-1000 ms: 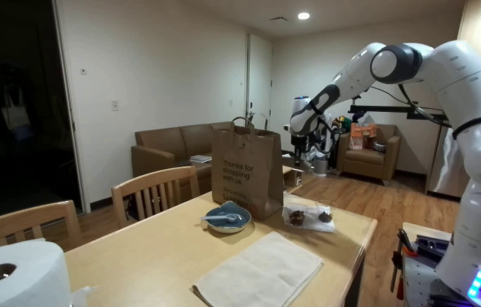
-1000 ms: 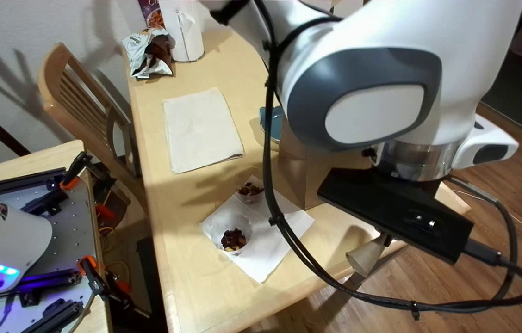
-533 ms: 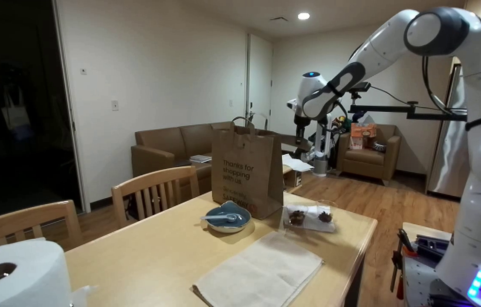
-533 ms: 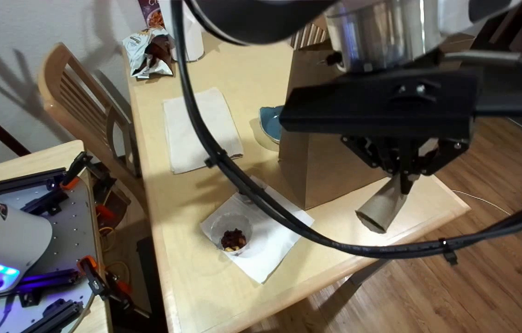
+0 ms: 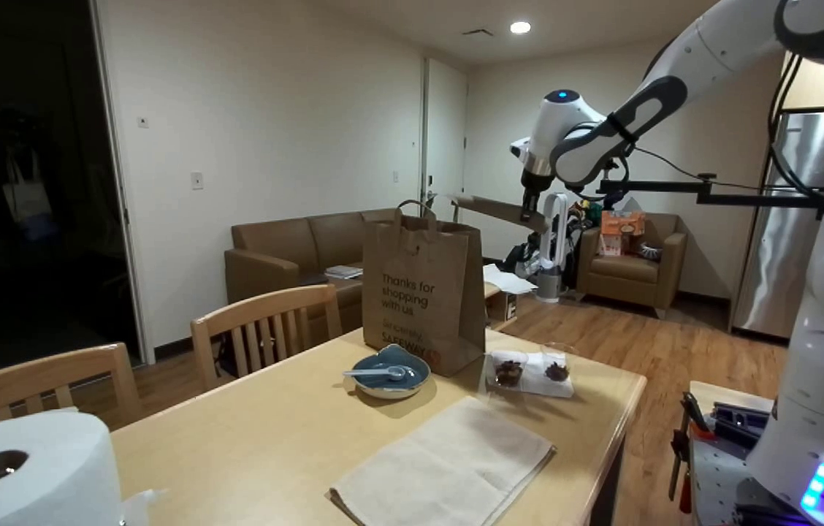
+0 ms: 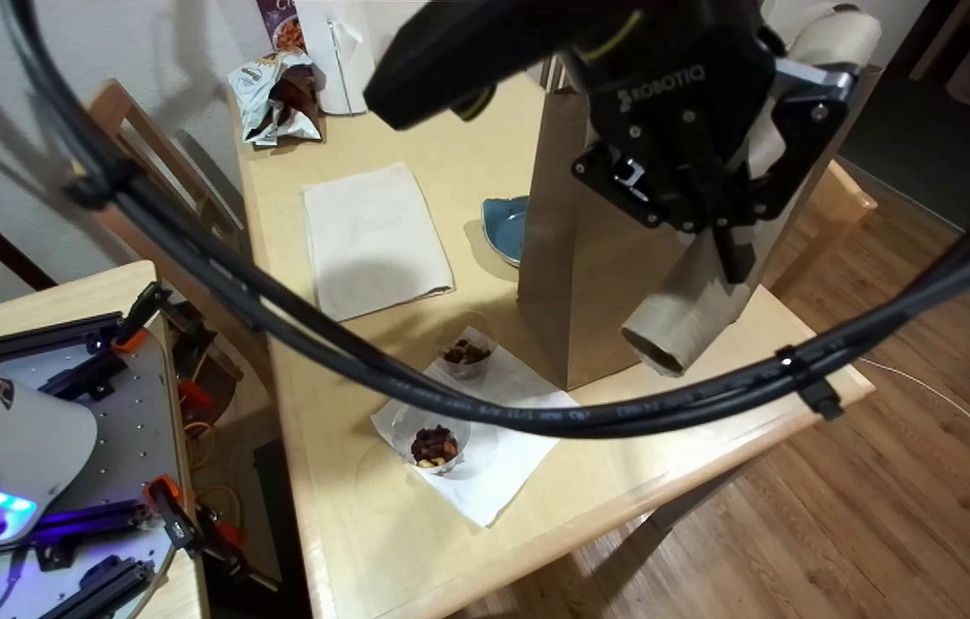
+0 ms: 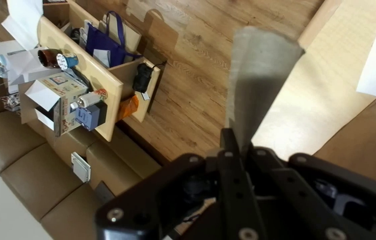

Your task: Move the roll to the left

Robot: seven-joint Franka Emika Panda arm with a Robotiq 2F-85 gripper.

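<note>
Black gripper (image 6: pixel 732 254) is clamped tight on the brown roll (image 6: pixel 691 303), so we've got that up in the air, kinda tilted, mostly right of the paper bag (image 5: pixel 419 256) in an exterior view. We can't tell if roll and bag touch. On the table (image 5: pixel 251 442) we see a blue bowl (image 5: pixel 383 386) with a spoon (image 5: pixel 372 372) on the bag's near side, two snack cups (image 5: pixel 508 373) on white paper (image 5: pixel 560 389) at right, and a folded cloth (image 5: pixel 448 467) nearer us.
</note>
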